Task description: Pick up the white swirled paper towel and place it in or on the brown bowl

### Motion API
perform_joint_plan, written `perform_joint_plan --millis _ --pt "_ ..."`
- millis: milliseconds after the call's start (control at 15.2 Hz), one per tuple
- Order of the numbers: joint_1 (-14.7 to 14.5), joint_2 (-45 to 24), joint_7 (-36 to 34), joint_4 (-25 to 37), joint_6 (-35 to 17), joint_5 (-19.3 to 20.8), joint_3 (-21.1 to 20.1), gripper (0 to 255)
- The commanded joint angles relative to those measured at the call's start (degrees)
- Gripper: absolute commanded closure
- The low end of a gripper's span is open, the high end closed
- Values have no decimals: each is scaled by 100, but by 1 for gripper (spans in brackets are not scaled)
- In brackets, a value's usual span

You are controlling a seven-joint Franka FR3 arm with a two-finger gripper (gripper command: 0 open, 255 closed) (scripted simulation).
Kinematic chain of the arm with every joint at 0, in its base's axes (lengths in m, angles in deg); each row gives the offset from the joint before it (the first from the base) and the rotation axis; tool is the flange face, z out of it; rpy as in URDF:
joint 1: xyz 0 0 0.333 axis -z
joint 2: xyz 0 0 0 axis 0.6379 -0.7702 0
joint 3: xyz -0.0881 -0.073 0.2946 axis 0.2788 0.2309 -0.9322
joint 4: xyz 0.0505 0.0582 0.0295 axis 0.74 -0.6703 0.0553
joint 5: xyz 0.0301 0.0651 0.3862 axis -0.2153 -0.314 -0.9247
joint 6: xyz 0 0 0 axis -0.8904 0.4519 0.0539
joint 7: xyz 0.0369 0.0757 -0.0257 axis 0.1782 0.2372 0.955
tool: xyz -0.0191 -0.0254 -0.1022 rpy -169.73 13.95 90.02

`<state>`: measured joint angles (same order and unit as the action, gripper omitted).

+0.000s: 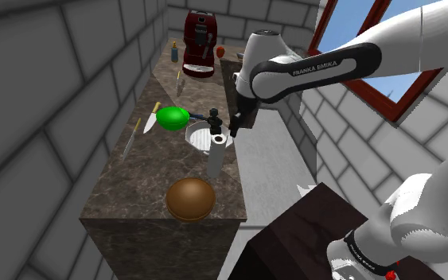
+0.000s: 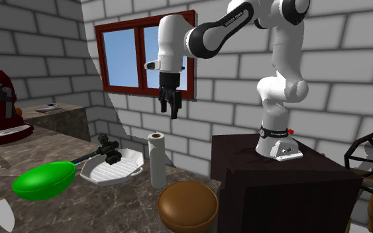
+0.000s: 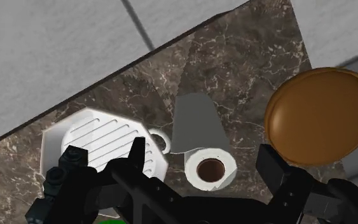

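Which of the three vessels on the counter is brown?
The round bowl at the counter's end nearest the stand; the white ridged dish and the green pan lie beyond the upright paper towel.

The dark marbled worktop (image 1: pixel 146 171) carries a brown bowl (image 1: pixel 190 199) at its near end in the shoulder view, then an upright white paper towel roll (image 1: pixel 217 153), a white ridged dish (image 2: pixel 108 173), a green pan (image 1: pixel 171 118), a knife (image 1: pixel 133 137) and a red coffee machine (image 1: pixel 200 44) farthest off.
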<state>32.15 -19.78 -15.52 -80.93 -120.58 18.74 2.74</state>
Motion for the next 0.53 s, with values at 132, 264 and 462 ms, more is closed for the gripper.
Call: perform_joint_plan --millis 132,264,462 --pt "-114 -817 228 537 -322 147 -107 0" --pt "-177 -1217 326 839 -436 236 -160 0" --pt "-223 -1509 377 1014 -559 306 -186 0"
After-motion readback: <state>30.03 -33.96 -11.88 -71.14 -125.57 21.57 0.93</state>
